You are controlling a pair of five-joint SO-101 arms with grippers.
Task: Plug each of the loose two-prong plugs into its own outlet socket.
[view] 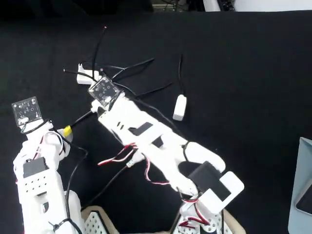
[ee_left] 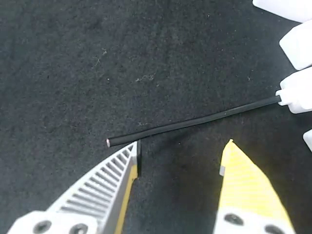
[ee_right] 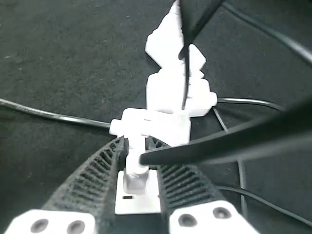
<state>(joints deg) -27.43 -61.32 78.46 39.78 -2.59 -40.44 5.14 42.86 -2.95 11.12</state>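
My right gripper has its black fingers shut on a small white plug, which sits against a white socket block. More white socket pieces lie just beyond it; in the high view the socket cluster is at the back left, with black cords fanning out. A loose white plug lies mid-table, its cord running away from me. At the front left my left gripper stands open just above the cloth, its white finger beside the free end of a black cable.
The table is covered in black cloth. The right arm's white body stretches diagonally across the middle, with red and white wires hanging under it. A grey box stands at the right edge.
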